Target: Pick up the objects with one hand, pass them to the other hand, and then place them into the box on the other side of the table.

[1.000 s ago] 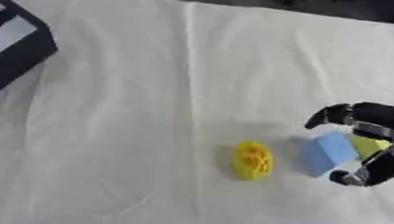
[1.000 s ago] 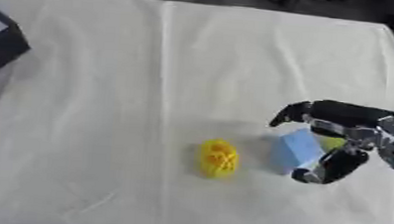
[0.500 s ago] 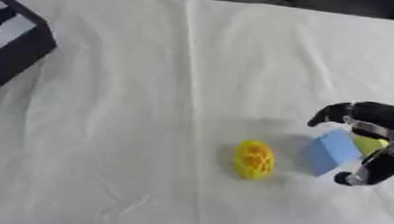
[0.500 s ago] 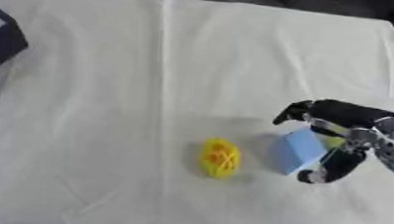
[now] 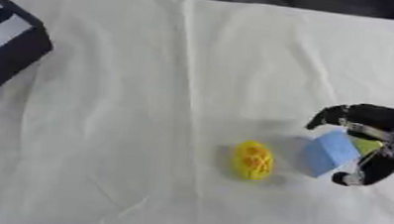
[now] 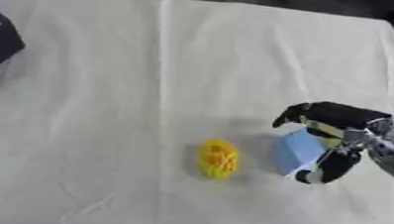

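Note:
A light blue block [image 5: 326, 153] sits tilted on the white cloth at the right, with something yellow-green [image 5: 368, 145] just behind it. My right hand [image 6: 342, 128] curls around the block: fingers arch over its far side and the thumb [image 6: 322, 170] reaches under its near right corner. Whether the block is clear of the cloth I cannot tell. A yellow lattice ball [image 5: 253, 160] lies on the cloth just left of the block. The black box [image 5: 5, 46] stands at the far left edge. My left hand shows at the box in the left eye view.
The white cloth [image 5: 176, 83] covers the table and has creases. The near table edge runs along the bottom of the views. Dark floor shows beyond the far edge.
The right hand and blue block have stayed nearly where they were; the thumb has not drawn closer under the block. The ball has not moved.

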`<action>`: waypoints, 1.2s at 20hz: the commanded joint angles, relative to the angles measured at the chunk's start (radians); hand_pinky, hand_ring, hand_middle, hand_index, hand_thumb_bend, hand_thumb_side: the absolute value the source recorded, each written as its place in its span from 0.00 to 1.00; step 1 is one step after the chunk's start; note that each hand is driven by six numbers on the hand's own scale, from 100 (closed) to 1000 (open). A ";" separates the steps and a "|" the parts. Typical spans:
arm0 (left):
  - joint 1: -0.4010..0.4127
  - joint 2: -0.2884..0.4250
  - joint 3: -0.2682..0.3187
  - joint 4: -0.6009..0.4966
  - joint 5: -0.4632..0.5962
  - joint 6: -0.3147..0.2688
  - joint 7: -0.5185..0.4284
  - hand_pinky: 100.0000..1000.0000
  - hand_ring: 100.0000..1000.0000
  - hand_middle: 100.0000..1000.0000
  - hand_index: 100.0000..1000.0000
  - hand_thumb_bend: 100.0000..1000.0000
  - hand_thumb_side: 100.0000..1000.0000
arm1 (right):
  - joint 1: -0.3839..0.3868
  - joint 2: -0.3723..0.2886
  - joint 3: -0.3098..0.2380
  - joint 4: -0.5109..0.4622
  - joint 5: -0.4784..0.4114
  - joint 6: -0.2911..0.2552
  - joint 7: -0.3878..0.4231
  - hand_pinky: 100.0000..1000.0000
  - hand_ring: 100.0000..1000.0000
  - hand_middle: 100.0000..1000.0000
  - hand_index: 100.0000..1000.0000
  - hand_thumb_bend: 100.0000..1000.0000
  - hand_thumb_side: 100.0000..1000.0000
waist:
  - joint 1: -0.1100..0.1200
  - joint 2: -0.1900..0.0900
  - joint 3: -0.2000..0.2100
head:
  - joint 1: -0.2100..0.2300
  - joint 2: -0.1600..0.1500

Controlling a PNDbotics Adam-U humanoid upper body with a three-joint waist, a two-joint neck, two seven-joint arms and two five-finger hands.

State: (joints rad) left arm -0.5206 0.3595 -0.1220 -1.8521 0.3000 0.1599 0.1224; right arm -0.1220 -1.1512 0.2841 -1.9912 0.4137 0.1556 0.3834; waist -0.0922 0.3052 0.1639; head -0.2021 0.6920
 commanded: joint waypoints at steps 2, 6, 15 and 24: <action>-0.024 0.001 -0.001 -0.020 -0.002 0.002 -0.004 0.95 1.00 0.68 0.84 0.00 0.78 | -0.003 -0.007 -0.022 -0.009 0.026 0.027 0.011 0.95 0.88 0.82 0.85 0.42 0.00 | 0.004 -0.009 0.003 | -0.012 -0.017; -0.026 0.001 -0.002 -0.020 -0.003 0.003 -0.005 0.95 1.00 0.68 0.84 0.00 0.78 | -0.003 0.001 -0.028 -0.009 0.045 0.045 0.019 0.95 0.88 0.82 0.84 0.41 0.00 | 0.004 -0.003 0.005 | -0.016 -0.020; -0.029 0.001 -0.004 -0.019 -0.003 0.005 -0.006 0.95 1.00 0.68 0.83 0.00 0.78 | 0.004 0.010 -0.037 -0.009 0.076 0.075 0.060 0.96 0.88 0.81 0.83 0.39 0.00 | 0.003 -0.001 0.005 | -0.013 -0.025; -0.029 0.002 -0.005 -0.017 -0.002 0.006 -0.007 0.95 1.00 0.68 0.83 0.00 0.78 | 0.008 0.015 -0.042 -0.009 0.105 0.077 0.105 0.97 0.87 0.79 0.82 0.36 0.00 | 0.003 -0.003 0.003 | -0.015 -0.031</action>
State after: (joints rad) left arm -0.5340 0.3518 -0.1303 -1.8523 0.3000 0.1658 0.1169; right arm -0.1131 -1.1132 0.2595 -1.9912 0.5082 0.2343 0.4798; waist -0.0922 0.3195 0.1693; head -0.2157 0.6743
